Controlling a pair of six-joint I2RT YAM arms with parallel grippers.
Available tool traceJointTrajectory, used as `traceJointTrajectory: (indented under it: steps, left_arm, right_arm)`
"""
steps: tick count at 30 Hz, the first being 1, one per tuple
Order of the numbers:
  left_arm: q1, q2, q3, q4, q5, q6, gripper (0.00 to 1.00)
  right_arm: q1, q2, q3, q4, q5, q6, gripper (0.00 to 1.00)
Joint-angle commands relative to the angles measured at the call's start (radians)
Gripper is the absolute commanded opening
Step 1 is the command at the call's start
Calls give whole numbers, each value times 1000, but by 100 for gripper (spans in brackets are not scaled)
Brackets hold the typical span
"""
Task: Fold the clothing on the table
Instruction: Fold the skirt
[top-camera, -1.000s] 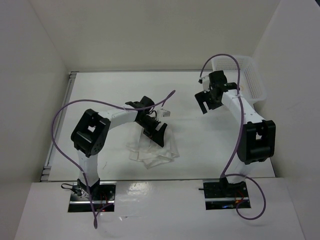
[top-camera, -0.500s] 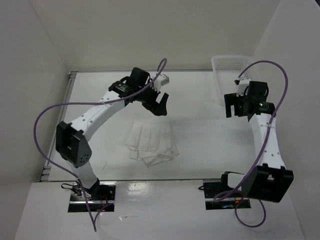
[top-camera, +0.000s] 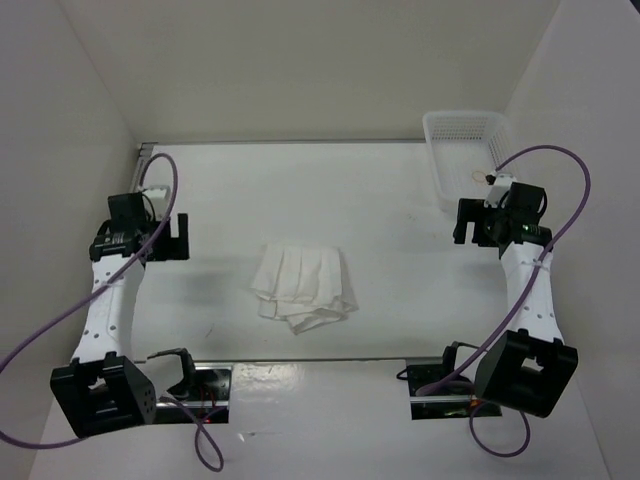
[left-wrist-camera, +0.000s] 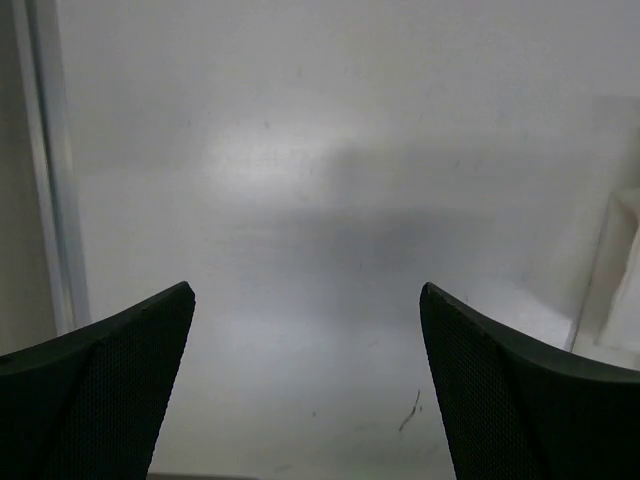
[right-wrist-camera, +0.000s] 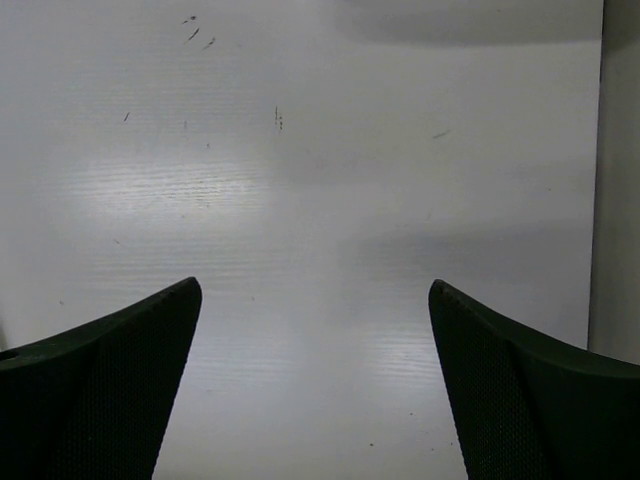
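The skirt (top-camera: 303, 287) lies on the table (top-camera: 400, 230), near its middle and a little toward the near edge. The left gripper (top-camera: 180, 238) hangs over the table's left side, well apart from the skirt and close to the rail (top-camera: 143, 165) that runs along the left edge. The right gripper (top-camera: 460, 222) hangs over the right side, also well apart from the skirt, just in front of the basket (top-camera: 433, 150), which sits in the far right corner. Bare tabletop lies under each gripper.
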Motion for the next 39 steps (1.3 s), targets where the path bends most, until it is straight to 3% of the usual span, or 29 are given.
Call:
traceJointTrajectory:
  steps: [1, 3, 7, 10, 17, 39]
  left_arm:
    - [171, -64, -5, -5, 96, 17, 99]
    - [249, -79, -20, 11, 221, 33, 99]
    - [430, -122, -39, 31, 288, 60, 99]
    - [464, -122, -51, 57, 288, 60, 99]
    - [465, -33, -72, 80, 339, 80, 99]
    - [465, -53, -72, 80, 357, 89, 99]
  right_arm:
    - [-15, 0, -12, 89, -39, 32, 98]
    - [-15, 0, -12, 89, -54, 23, 98]
    - [-15, 0, -21, 89, -34, 14, 98]
    - [-15, 0, -21, 98, -34, 5, 98]
    - [-15, 9, -21, 97, -4, 4, 98]
    - [-15, -31, -31, 109, -34, -5, 98]
